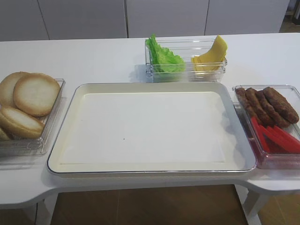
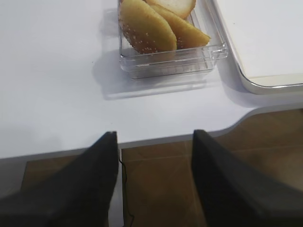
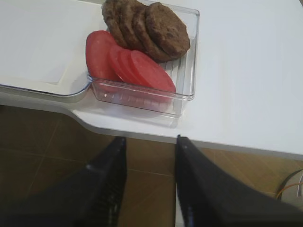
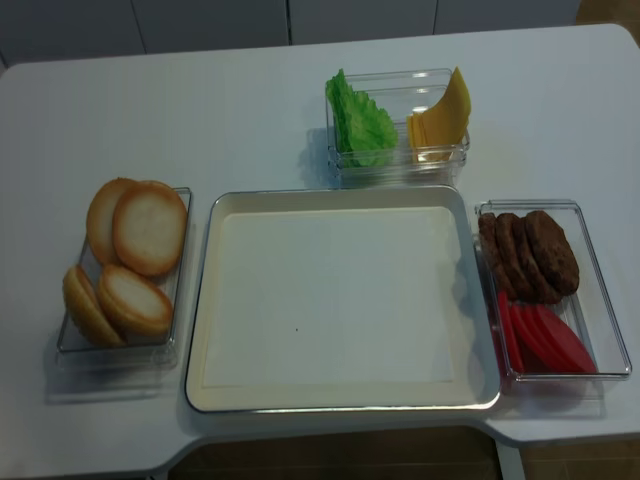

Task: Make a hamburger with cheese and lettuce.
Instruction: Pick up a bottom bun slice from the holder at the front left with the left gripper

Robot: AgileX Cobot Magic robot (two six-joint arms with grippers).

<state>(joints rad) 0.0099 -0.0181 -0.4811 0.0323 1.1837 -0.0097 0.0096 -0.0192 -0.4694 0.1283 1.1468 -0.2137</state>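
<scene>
Buns (image 4: 148, 228) at 9 o'clock of tray (image 4: 340, 400), lettuce (image 4: 360, 125) and cheese (image 4: 445, 115) at 12, left hand (image 2: 154, 189) and right hand (image 3: 150, 184) both spread, off desk (image 4: 200, 110) edge.

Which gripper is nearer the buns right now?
Left. The left gripper hangs just off the table's front edge, straight in front of the buns in their clear box. The right gripper hangs off the front edge by the patties and tomato, across the tray.

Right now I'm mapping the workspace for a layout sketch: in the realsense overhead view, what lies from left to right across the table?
Bun halves in their clear bin → empty cream tray → lettuce → cheese → patties and tomato slices sharing the right bin.
</scene>
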